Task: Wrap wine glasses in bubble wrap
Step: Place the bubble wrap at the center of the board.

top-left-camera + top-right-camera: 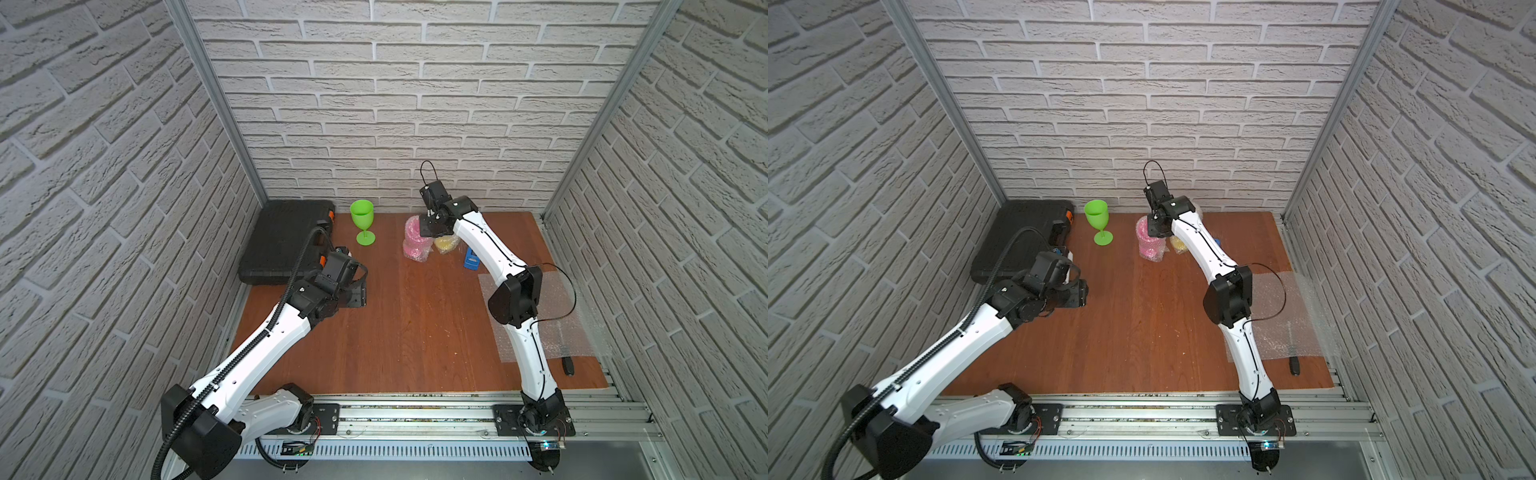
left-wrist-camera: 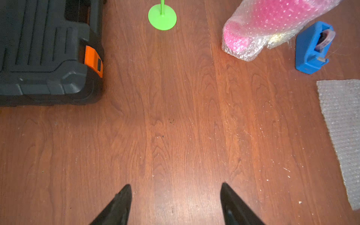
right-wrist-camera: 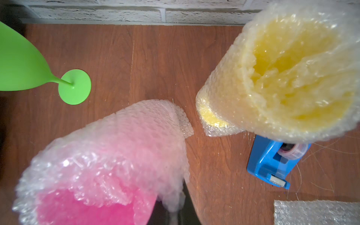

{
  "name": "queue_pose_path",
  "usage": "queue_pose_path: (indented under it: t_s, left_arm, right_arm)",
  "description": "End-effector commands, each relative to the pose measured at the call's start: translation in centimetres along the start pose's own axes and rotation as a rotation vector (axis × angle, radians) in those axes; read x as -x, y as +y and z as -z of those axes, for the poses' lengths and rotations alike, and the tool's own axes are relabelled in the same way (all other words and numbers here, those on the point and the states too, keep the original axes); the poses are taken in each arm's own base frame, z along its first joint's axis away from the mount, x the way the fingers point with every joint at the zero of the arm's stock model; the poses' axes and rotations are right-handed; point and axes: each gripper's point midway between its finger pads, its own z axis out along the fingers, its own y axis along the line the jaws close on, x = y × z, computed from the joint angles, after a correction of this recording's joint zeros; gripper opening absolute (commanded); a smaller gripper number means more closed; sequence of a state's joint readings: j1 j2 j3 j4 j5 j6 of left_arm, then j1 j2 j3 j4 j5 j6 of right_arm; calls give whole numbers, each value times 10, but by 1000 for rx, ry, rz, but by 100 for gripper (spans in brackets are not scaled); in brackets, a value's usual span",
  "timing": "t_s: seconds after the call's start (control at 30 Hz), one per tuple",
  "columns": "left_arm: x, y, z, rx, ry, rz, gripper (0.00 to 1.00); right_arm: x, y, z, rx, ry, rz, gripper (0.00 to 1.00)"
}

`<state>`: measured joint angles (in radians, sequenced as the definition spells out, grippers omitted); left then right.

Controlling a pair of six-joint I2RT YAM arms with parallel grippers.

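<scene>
A bare lime green wine glass stands upright at the back of the table. To its right stand a pink wine glass and a yellow one, each rolled in bubble wrap. My right gripper is above the pink one, shut on a pinch of its wrap at the top rim. My left gripper hangs open over bare wood, nothing between its fingers. A flat sheet of bubble wrap lies at the right, partly under the right arm.
A black tool case with orange latches fills the back left corner. A blue tape dispenser sits just right of the yellow bundle. A small black object lies at the front right. Brick walls close three sides.
</scene>
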<state>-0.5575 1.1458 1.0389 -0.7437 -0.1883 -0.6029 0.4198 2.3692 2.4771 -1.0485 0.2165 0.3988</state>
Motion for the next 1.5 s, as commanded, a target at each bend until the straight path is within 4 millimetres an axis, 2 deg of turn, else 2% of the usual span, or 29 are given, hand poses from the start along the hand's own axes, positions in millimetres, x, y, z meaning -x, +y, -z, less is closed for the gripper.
queue_pose_path:
  t_s: [0.0,0.1,0.17,0.43,0.63,0.8,0.9,1.1,1.2,1.33,1.47]
  left_arm:
    - [6,-5,-7,-21,-15,25,71]
    - [3,-4,-11,-14,-1,21,71]
    - [2,-4,-13,-12,5,25,71]
    - [-1,-1,-15,-2,24,28,71]
    - [-9,5,-17,14,53,34,71]
    - [-14,5,-20,12,71,43,71]
    - [-15,6,-17,9,68,47,71]
    - [-9,8,-7,9,28,46,71]
    - [-6,10,-4,10,11,50,71]
    - [-6,10,-4,9,12,44,71]
    - [-9,9,-7,5,22,42,71]
  right_arm:
    - [28,4,1,32,-98,0,7]
    - [33,3,-6,22,-120,3,28]
    - [39,1,-10,16,-146,-2,34]
    - [71,6,-29,58,-273,-24,34]
    - [66,8,-60,75,-254,-6,29]
    - [55,8,-77,75,-218,11,25]
    - [63,8,-63,85,-237,8,31]
    - [96,4,-3,100,-352,-10,39]
    - [105,3,18,107,-387,-14,41]
    - [105,2,25,112,-384,-11,41]
    - [99,3,17,109,-360,0,42]
